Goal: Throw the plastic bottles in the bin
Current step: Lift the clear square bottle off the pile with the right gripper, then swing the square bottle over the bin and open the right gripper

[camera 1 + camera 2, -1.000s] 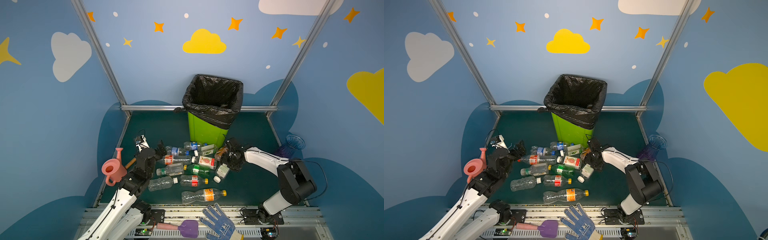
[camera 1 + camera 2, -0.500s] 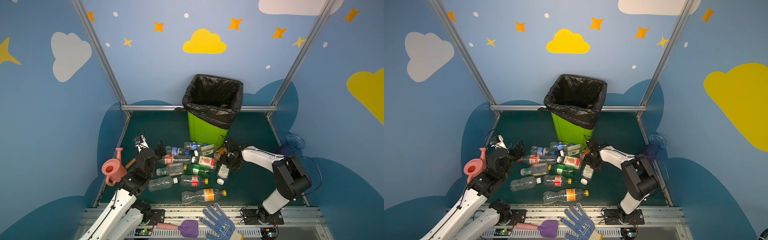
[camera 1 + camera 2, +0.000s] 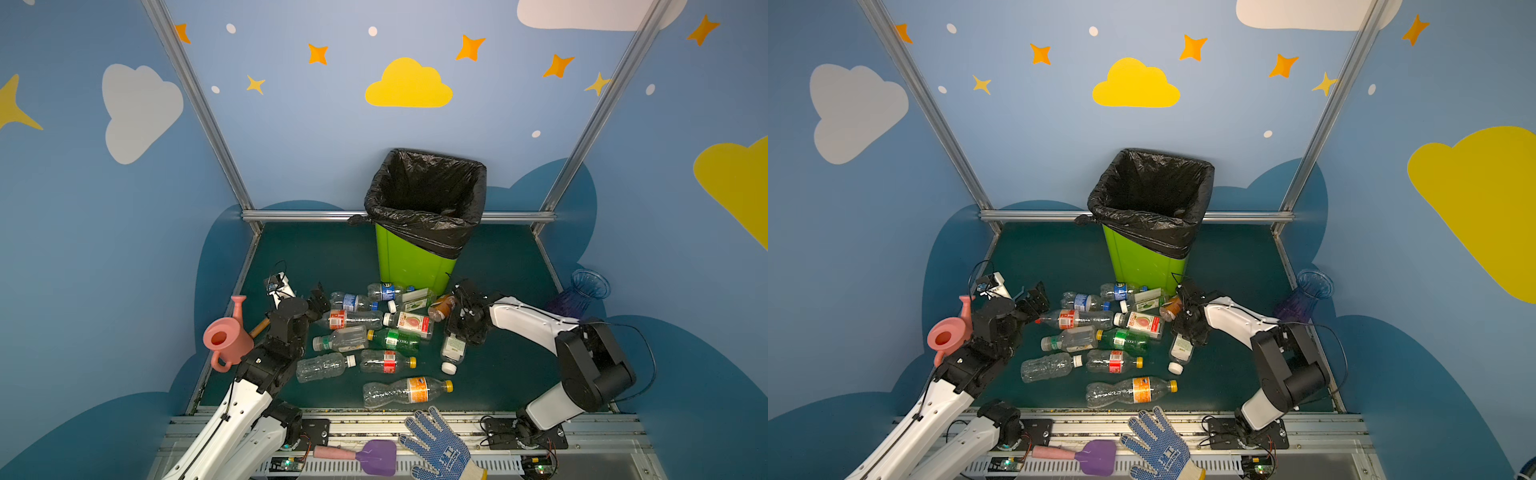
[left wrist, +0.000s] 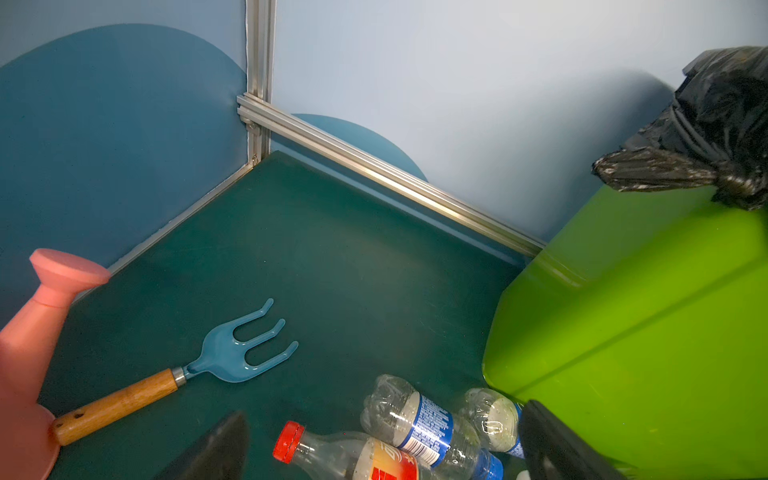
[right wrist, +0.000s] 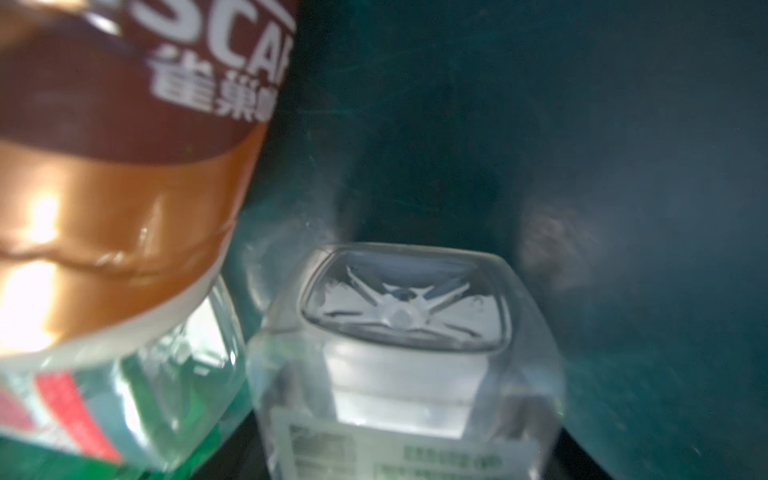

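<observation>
Plastic bottles (image 3: 386, 360): 12 countable in both top views, all lying flat on the dark green floor (image 3: 316, 257), bunched just in front of the bin (image 3: 411, 266).

Bin: lime green, upright at the back of the floor, black bag (image 3: 424, 195) folded over its rim.

Square clear bottle (image 3: 453, 351): right edge of the bunch, white cap pointing toward the near rail.
- Right gripper (image 3: 462, 332) sits low over its base end.
- Right wrist view: the bottle's base lies between 2 dark fingers (image 5: 579, 465). Cannot tell whether they press on it.
- Brown-label bottle (image 5: 124, 166) is close alongside.

Left gripper (image 3: 318, 298): low at the left edge of the bunch, jaws wide apart, holding nothing.
- Left wrist view: red-capped bottle (image 4: 353, 457) lies between its fingers (image 4: 216, 449), clear of both.
- 2 blue-label bottles (image 4: 419, 419) lie past it, toward the bin wall.

Around the bunch:
- Pink watering can (image 3: 226, 338) is upright by the left wall, beside the left arm.
- Blue hand fork (image 4: 232, 353) with a wooden handle lies flat on the floor near the can.
- Blue-purple vase (image 3: 582, 293) stands at the right wall.
- Blue dotted glove (image 3: 436, 446) and purple scoop (image 3: 376, 457) with a pink handle lie on the front rail.
</observation>
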Controlling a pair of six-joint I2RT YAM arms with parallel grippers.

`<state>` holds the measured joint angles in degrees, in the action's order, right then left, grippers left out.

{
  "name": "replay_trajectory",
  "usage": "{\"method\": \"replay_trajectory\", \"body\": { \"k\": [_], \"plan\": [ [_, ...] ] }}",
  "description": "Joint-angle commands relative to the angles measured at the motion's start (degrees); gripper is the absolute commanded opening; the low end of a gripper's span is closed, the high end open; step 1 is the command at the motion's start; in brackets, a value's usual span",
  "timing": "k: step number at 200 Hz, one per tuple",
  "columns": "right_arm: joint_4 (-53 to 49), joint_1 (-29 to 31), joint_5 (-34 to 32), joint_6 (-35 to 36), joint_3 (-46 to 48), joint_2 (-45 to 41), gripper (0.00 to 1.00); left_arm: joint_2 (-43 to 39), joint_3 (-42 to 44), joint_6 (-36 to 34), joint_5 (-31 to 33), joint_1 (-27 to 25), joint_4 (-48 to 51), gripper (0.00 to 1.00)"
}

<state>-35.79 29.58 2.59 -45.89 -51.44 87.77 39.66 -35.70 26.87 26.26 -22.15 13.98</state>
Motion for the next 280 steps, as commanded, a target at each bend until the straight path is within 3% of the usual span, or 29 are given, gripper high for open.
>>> {"method": "replay_trajectory", "body": {
  "k": [1, 24, 44, 91, 114, 140, 162, 175, 192, 207, 220, 232, 248, 258, 280],
  "plan": [
    [-2.90, -2.89, -2.57, 1.83, -1.11, -7.79, 0.55, 0.54, 0.98, 0.98, 0.85, 0.60, 0.35, 1.00],
    [-5.31, -8.05, -5.93, 4.77, -5.16, -16.59, 0.54, 2.33, 1.38, 2.15, 0.82, 1.31, 0.58, 1.00],
    [-7.34, -13.82, -8.92, 12.69, -13.20, -23.68, 0.56, 4.62, 1.82, 3.74, -0.39, 2.81, 0.62, 1.00],
    [-6.98, -25.71, -11.75, 27.62, -46.71, -27.82, 0.61, 11.41, 1.99, 7.95, -4.38, 7.41, 1.31, 1.00],
    [-1.43, -26.23, -11.80, 29.71, -57.97, -26.48, 0.62, 13.81, 1.18, 8.19, -4.64, 8.50, 2.32, 1.00],
    [8.65, -26.21, -6.58, 24.52, -59.84, -24.09, 0.63, 15.18, 0.96, 8.68, -5.70, 8.97, 3.41, 1.00],
    [15.63, -24.19, 7.96, 16.24, -61.93, -13.00, 0.62, 16.06, 0.86, 9.15, -6.85, 9.09, 3.60, 1.00],
    [12.16, -17.99, 10.81, 18.10, -69.91, -0.68, 0.62, 16.71, 0.57, 9.45, -8.16, 9.07, 3.59, 1.00],
    [-7.04, -10.88, 12.60, 26.33, -97.08, 21.71, 0.70, 17.49, 0.12, 10.01, -9.29, 9.19, 3.86, 1.00],
    [-23.68, -11.65, 11.96, 24.60, -129.39, 38.44, 0.78, 17.82, -0.84, 10.52, -9.15, 9.23, 5.63, 1.00],
    [-16.71, -14.61, 13.98, 21.68, -114.62, 29.41, 0.91, 17.18, -1.50, 10.14, -8.83, 9.28, 7.05, 1.00],
    [-5.94, -15.19, 9.29, 23.92, -95.66, 17.03, 0.97, 16.38, -1.58, 9.30, -8.49, 9.33, 7.24, 1.00],
    [11.05, -17.47, 5.70, 23.61, -73.85, 1.74, 0.98, 15.44, -1.39, 8.35, -8.20, 9.40, 6.52, 1.00],
    [14.23, -19.95, 6.16, 21.96, -68.38, -3.75, 0.98, 15.20, -1.23, 8.37, -8.37, 9.35, 5.81, 1.00],
    [11.07, -22.23, 5.86, 23.30, -63.32, -11.12, 0.98, 15.56, -1.21, 8.11, -9.93, 9.48, 4.70, 1.00]
  ]
}}
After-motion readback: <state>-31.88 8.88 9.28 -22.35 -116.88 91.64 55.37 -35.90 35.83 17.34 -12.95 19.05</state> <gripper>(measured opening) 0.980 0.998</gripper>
